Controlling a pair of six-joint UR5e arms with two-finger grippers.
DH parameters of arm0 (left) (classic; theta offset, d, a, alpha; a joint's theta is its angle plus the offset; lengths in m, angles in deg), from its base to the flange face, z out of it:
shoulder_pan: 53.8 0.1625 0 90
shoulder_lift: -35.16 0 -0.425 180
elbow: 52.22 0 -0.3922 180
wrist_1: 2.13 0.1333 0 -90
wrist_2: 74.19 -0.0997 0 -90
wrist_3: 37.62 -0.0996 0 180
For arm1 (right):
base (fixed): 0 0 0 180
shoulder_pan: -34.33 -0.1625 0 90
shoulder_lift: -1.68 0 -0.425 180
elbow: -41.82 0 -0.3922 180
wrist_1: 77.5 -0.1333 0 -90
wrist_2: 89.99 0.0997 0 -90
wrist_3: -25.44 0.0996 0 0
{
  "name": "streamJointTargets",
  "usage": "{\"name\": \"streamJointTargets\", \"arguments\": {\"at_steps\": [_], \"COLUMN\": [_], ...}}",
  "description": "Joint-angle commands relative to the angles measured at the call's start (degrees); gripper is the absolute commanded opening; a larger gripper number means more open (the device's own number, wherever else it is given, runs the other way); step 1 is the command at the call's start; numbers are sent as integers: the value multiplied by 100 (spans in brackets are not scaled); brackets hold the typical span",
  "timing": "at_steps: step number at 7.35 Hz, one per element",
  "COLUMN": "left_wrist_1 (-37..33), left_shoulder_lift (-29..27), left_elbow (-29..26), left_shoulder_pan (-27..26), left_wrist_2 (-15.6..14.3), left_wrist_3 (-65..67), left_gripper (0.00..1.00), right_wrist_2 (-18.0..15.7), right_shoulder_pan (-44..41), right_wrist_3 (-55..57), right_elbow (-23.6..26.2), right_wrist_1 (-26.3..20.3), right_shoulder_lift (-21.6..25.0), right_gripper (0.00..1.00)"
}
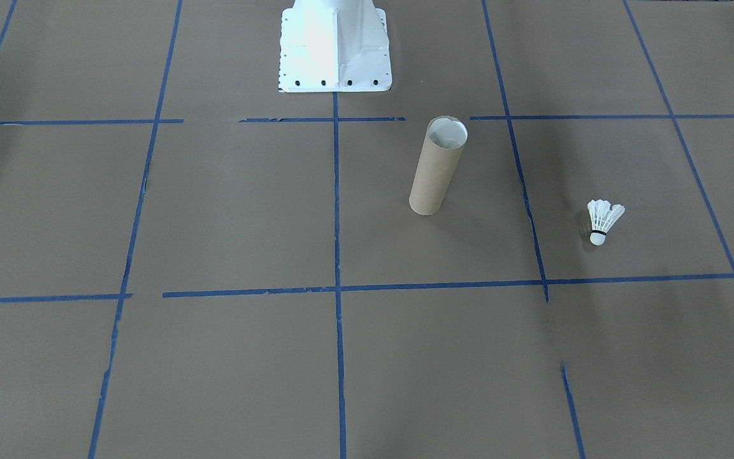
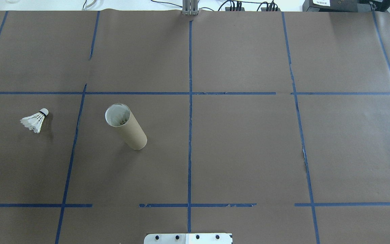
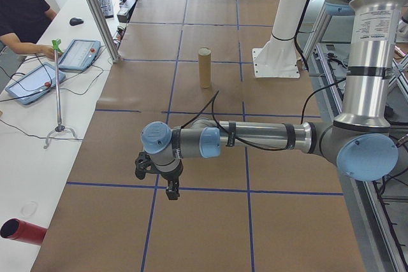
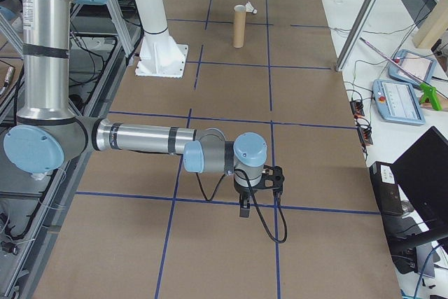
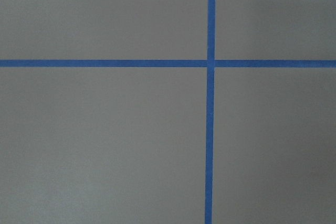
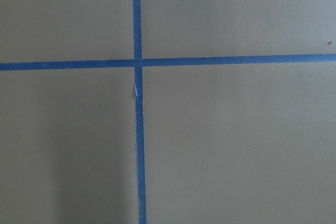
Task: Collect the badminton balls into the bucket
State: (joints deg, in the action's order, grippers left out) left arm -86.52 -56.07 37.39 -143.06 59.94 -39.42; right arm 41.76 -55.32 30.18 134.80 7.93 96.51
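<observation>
Nearest in the left-end view is the left gripper (image 3: 171,190), hanging over bare brown paper at a blue tape crossing (image 5: 211,63); it shows only in that side view, so I can't tell how far its fingers are apart, and nothing appears to be held. Same story for the right gripper (image 4: 244,208), seen only from the right end, over its own crossing, finger gap not readable. Both wrist cameras show just paper and tape. Mid-table, robot's left half: the bucket (image 2: 126,126), a tall cardboard tube, upright, mouth open, with something pale and feathery low inside, too small to identify. Further out on the robot's left, well apart from the tube and across a tape line: the shuttlecock (image 2: 34,120), lying on its side, cork tip pointing away from the robot. Judgement: very light, feathers crush easily, cork is the stiff part, so pinch at the cork or black band with a narrow opening. The tube looks tippable; drop from above.
</observation>
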Motion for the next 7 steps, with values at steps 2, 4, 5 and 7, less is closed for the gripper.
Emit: {"name": "streamJointTargets", "arguments": {"at_steps": [2, 4, 5, 7], "left_wrist_1": [-25, -34, -303, -1531], "left_shoulder_lift": [132, 44, 17, 26], "left_elbow": [180, 528, 749, 777], "left_shoulder_pan": [4, 13, 39, 319], "left_wrist_2": [7, 42, 42, 69], "left_wrist_3": [39, 816, 1579, 3178], "left_gripper": [100, 100, 100, 100], "right_wrist_2": [0, 0, 0, 0], "right_shoulder_pan": [0, 0, 0, 0], "right_wrist_3": [0, 0, 0, 0], "right_elbow": [0, 0, 0, 0], "right_wrist_1": [0, 0, 0, 0], "right_shoulder_lift": [0, 0, 0, 0], "right_gripper": [100, 100, 100, 100]}}
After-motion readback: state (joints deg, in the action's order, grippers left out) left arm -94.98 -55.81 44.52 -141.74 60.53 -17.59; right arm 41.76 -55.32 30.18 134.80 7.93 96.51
